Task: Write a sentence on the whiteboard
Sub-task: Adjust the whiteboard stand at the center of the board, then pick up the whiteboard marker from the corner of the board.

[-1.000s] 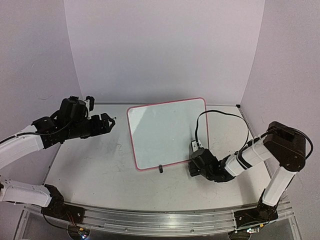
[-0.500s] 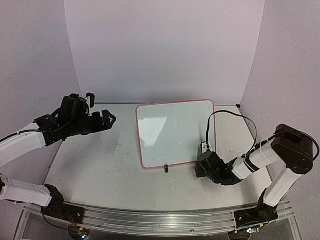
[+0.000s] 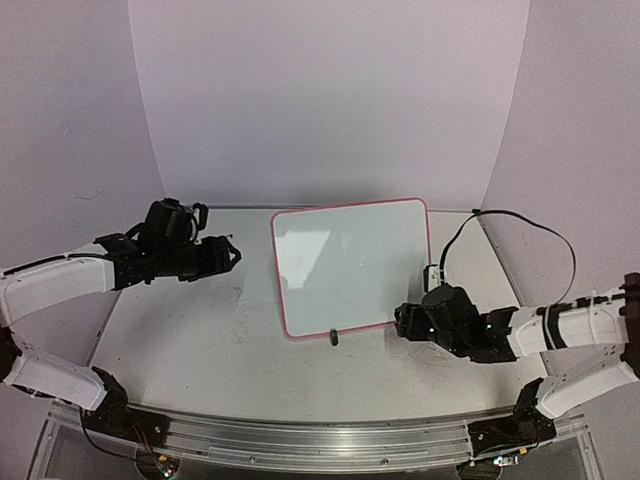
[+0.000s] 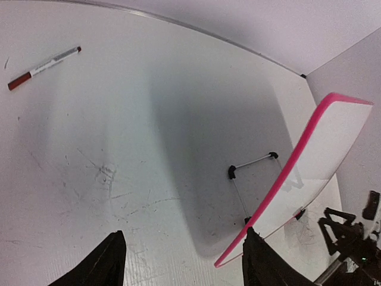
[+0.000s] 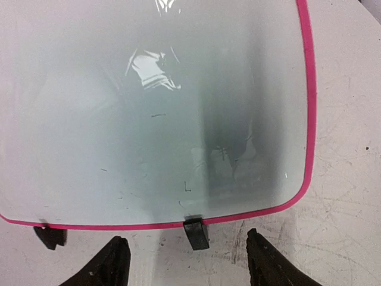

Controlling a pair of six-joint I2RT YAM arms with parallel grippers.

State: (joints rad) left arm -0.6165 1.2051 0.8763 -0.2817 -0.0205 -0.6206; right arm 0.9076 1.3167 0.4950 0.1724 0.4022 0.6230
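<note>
The whiteboard (image 3: 350, 265) sits in the middle of the top view on the scuffed bench (image 3: 200, 340), its pink frame turned slightly, with the lower right corner nearest the right arm. From the left wrist camera it shows edge-on at the right of the frame, leaning back and propped on a thin wire stand (image 4: 253, 162) with black feet.

The left arm reaches in from the left edge of the top view, forearm close to level above the bench. The left hand (image 3: 230, 255) points toward the board's left edge and hangs apart from it. Its fingers (image 4: 110, 265) are spread wide with bare bench and the board's pink lower corner showing between them. A marker (image 4: 43, 68) with a dark red cap lies in the upper left of that wrist view, well away from the hand.

The right arm lies low and stretched out from the right edge, and the right hand (image 3: 403, 322) sits just beside the board's lower right corner. Its fingers (image 5: 262, 265) are spread too and grip nothing. In its wrist view the glossy board face fills the frame, and a black clip foot (image 5: 196, 232) on the bottom edge shows in the gap, just ahead of the fingertips.
</note>
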